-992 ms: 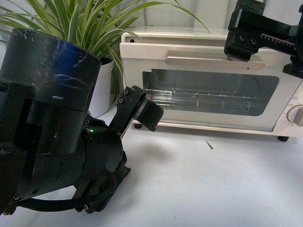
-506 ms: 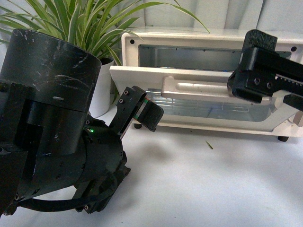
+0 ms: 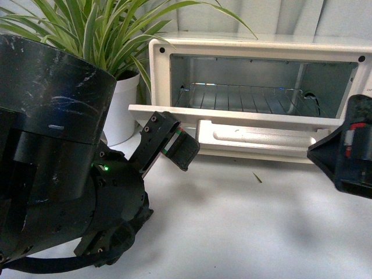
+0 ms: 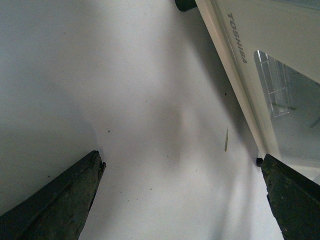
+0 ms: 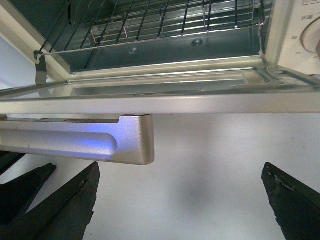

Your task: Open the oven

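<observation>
The cream-white boxy toaster oven (image 3: 160, 70) is being shown at the back of the white table (image 3: 244, 232), its glass-windowed door (image 3: 244, 116) tilted partly open. The right claw (image 5: 180, 172) is being held spread and empty just below the long bar handle (image 5: 75, 140), where an upward swing could be knocking the door shut. The left claw (image 4: 181, 157) is being held spread, empty, above the table.

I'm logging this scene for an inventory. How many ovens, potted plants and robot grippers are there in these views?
Ovens: 1, the oven, with its door partly open.
Potted plants: 1, the potted plant beside it.
Grippers: 2, the left gripper and the right gripper, both open and empty.
Total: 4.
</observation>
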Motion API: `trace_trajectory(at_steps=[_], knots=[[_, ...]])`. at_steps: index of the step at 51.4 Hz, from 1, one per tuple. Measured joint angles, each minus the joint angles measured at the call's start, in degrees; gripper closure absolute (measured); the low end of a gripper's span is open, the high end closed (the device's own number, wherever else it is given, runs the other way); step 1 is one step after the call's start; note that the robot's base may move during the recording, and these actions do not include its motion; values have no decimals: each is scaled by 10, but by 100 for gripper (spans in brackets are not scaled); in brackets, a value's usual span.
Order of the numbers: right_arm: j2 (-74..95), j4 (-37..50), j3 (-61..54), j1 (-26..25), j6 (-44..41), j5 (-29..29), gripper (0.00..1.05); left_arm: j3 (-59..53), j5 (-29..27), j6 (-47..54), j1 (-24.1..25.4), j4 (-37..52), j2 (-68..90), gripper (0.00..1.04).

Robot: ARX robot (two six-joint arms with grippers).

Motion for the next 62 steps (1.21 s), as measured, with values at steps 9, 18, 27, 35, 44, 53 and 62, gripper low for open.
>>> trace_trajectory(at_steps=[9,18,27,35,44,53,62], knots=[[-68,-19,-10,-16,17,-19,9,-14,-10,38,-3,-9,-14,7],[-101,-28,-28,-46,29,-36,9,-22,-26,85,-4,-17,-22,7],[-107,-29,-38,-65,30,-45,9,-26,-46,134,-8,-24,-25,7],[-109,-28,-47,-70,30,-48,9,-29,-68,191,-11,-38,-29,7],[-113,-26,-58,-70,29,-49,9,-38,-101,282,-18,-43,-32,7],[-113,-27,-64,-63,25,-52,9,-45,-138,361,-25,-46,-33,7],[-113,-33,-64,-54,15,-59,9,-51,-168,427,-32,-46,-30,7]])
